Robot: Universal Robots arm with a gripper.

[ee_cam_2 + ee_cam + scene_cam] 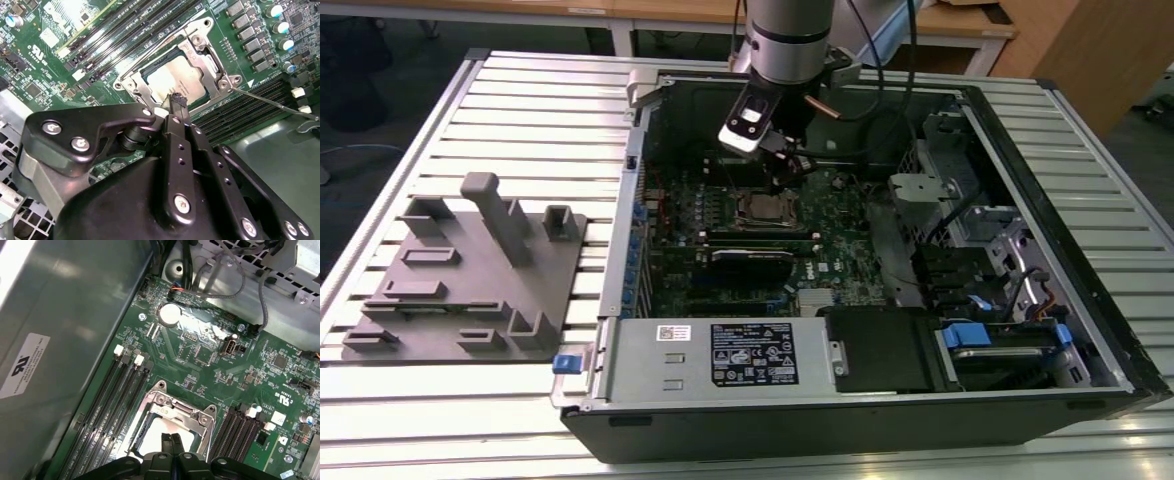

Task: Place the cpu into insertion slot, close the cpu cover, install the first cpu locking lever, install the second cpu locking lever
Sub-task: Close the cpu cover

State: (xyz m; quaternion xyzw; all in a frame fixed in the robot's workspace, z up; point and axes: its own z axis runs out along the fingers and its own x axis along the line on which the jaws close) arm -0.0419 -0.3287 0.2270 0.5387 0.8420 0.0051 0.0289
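I have the end effector down inside the open computer case, its two black fingers pressed flat together with nothing between them; the tips hang at the near edge of the cpu cover — whether they touch it I cannot tell. Just beyond the tips the cpu lies flat in the insertion slot; the cover lies down over it, and the chip's pale top shows through the window. In the second wrist view a thin metal lever runs outward from the socket corner near the tips; long black memory slots flank the socket on the green circuit board. Well away from the end effector, outside the case on the slatted tabletop, sits a grey fixture block.
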